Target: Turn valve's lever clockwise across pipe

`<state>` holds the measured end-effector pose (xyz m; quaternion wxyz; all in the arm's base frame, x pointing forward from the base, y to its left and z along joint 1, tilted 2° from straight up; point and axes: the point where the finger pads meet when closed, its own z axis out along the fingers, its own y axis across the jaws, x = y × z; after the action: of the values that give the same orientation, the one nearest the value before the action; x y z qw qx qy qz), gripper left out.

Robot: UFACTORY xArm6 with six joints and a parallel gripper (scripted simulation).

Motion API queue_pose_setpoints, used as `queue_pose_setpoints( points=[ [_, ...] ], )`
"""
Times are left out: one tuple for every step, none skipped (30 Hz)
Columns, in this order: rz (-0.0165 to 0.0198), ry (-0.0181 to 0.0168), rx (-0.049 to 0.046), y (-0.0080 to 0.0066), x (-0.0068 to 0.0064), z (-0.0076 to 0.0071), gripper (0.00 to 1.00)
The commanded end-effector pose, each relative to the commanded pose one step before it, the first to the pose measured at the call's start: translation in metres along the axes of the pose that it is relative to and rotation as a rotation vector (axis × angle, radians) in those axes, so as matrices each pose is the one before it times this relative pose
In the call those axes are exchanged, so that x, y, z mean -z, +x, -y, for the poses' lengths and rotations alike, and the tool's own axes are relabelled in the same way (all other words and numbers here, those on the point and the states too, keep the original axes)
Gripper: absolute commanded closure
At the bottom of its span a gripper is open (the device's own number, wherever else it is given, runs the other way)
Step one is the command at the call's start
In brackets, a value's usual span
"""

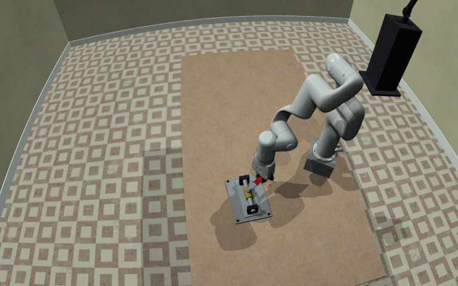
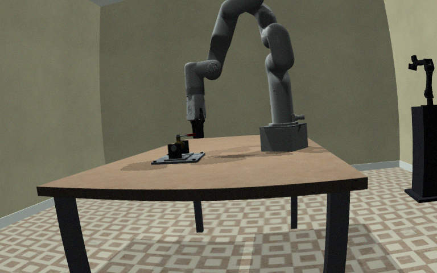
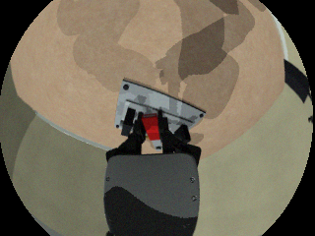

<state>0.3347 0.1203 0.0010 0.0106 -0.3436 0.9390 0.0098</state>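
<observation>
Where fingers clamp it, red lever (image 3: 153, 126) tip hidden

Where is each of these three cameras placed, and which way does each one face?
Top: high above, tilted down on the table; shows the whole arm, the valve and its red lever.
Exterior: low, beyond the table's edge, facing the far wall; shows the arm and its base.
Wrist: on the arm's end, looking down past the gripper, shut on the lever.
All three share the lever and valve plate.
</observation>
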Motion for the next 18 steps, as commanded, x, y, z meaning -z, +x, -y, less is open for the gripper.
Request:
queue_pose_setpoints(
  points=[
    [0.00131,-0.00040,-0.01250,-0.00107,0.00097,-0.00289,1.00],
    [0.00000,0.00000,-0.00458,-0.00001,0.00000,-0.00040,1.00],
    [0.00000,0.00000,-0.00899,-0.00002,0.00000,-0.00078,1.00],
    [0.00000,0.00000,-0.01177,-0.00001,0.00000,-0.00102,1.00],
    [0.00000,0.00000,-0.01177,0.00000,0.00000,-0.00102,1.00],
    [0.00000,0.00000,-0.00899,0.00001,0.00000,-0.00077,1.00],
    [0.00000,0.00000,-0.00458,0.00001,0.00000,-0.00039,1.00],
    [0.00000,0.00000,-0.00084,0.00000,0.00000,-0.00007,1.00],
    [0.00000,0.00000,-0.00084,0.00000,0.00000,-0.00007,1.00],
    [0.00000,0.00000,-0.00458,-0.00001,0.00000,-0.00040,1.00],
    [0.00000,0.00000,0.00000,0.00000,0.00000,0.00000,1.00],
    [0.00000,0.00000,0.00000,0.00000,0.00000,0.00000,1.00],
    [0.00000,0.00000,-0.00899,-0.00002,0.00000,-0.00078,1.00],
    [0.00000,0.00000,-0.01177,-0.00001,0.00000,-0.00102,1.00],
    [0.00000,0.00000,-0.01177,0.00000,0.00000,-0.00102,1.00],
    [0.00000,0.00000,-0.00899,0.00001,0.00000,-0.00078,1.00],
    [0.00000,0.00000,-0.00458,0.00001,0.00000,-0.00039,1.00],
    [0.00000,0.00000,-0.00084,0.00000,0.00000,-0.00007,1.00]
  ],
)
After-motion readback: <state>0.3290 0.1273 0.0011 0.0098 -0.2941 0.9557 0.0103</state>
